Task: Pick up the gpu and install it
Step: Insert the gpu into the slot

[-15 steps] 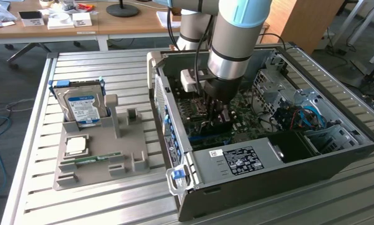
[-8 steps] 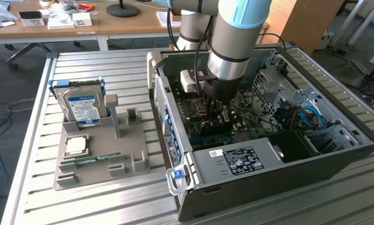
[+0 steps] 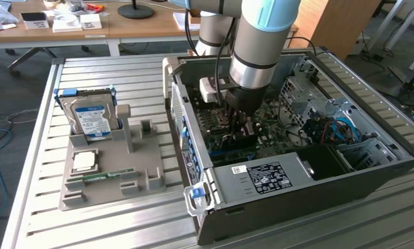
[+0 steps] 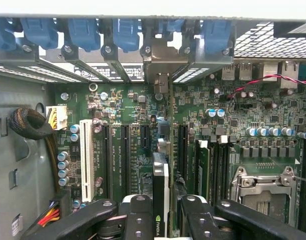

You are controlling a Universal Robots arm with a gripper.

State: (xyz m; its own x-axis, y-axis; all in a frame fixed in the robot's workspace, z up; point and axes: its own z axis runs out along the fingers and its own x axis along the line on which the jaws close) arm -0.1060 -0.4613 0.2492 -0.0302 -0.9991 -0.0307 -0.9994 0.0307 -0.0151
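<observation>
We've got the gripper (image 4: 161, 212) pinching the gpu (image 4: 161, 192) edge-on, right above the motherboard (image 4: 127, 107) inside the case (image 3: 373, 174).

case (image 3: 373, 171): gripper (image 3: 236, 136) with gpu (image 4: 160, 200) inside, seemingly edge-on over motherboard (image 4: 233, 125) | hard drive (image 3: 91, 116): outside, exterior view's left

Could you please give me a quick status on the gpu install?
Gripper shut on gpu, card held edge-on. Down inside the computer case, just over the motherboard slots. Nothing seen blocking.
</observation>
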